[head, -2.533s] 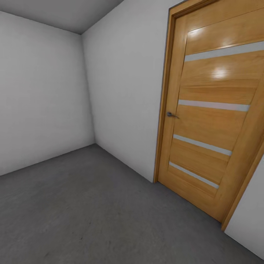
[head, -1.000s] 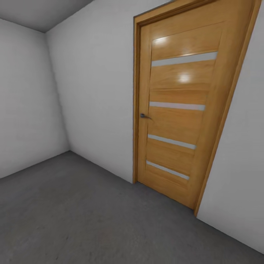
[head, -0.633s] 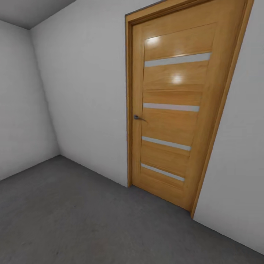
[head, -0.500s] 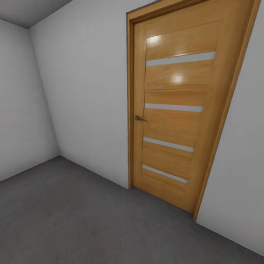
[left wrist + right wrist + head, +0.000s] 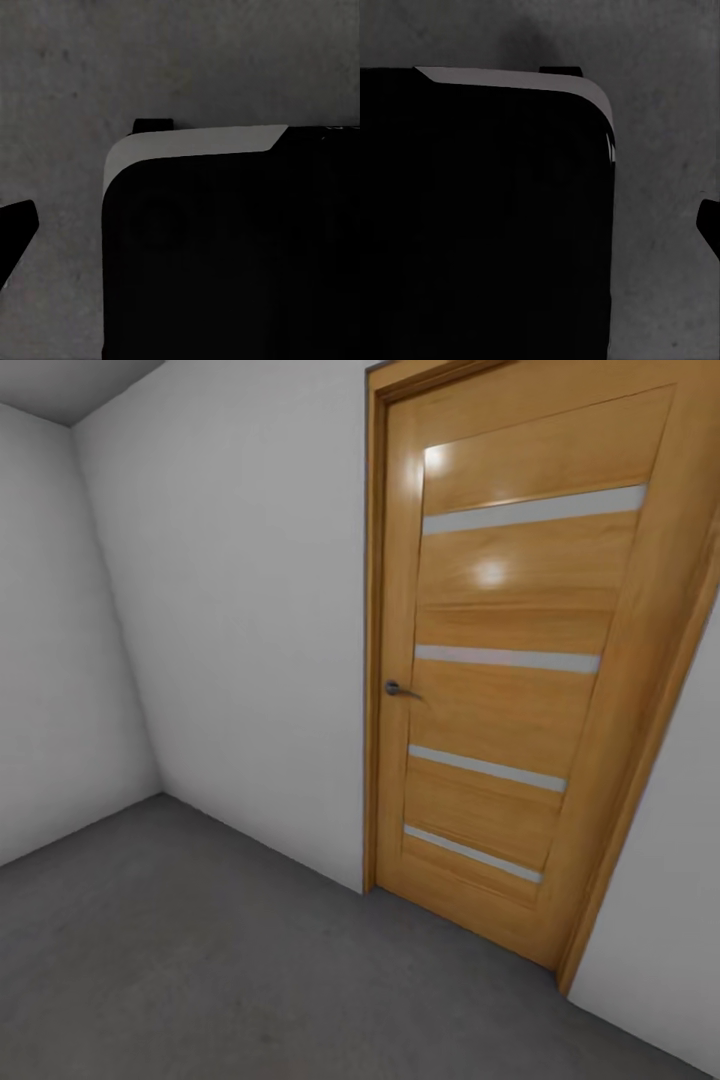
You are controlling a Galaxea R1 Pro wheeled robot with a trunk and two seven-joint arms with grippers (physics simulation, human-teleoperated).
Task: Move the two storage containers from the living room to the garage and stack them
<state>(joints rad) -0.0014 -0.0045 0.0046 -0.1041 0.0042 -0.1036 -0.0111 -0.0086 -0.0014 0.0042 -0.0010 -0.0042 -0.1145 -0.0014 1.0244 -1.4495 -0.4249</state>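
I am in the garage, facing a corner of plain white walls above the dark grey concrete floor [image 5: 200,960]. The two storage containers are out of view. In the left wrist view, one dark fingertip [image 5: 15,229] of my left gripper pokes in over the floor beside my black base [image 5: 225,262]. In the right wrist view, one fingertip [image 5: 711,225] of the right gripper shows the same way beside the base [image 5: 480,225]. Nothing is seen between the fingers.
A shut wooden door [image 5: 520,690] with pale horizontal strips and a metal handle [image 5: 397,688] stands in the wall ahead at the right. The walls meet in a corner [image 5: 110,610] at the left. Open floor stretches in front and to the left.
The whole head view has shifted as the camera moved: the door slid from the right edge toward the middle, then grew a little larger and drifted slightly right.
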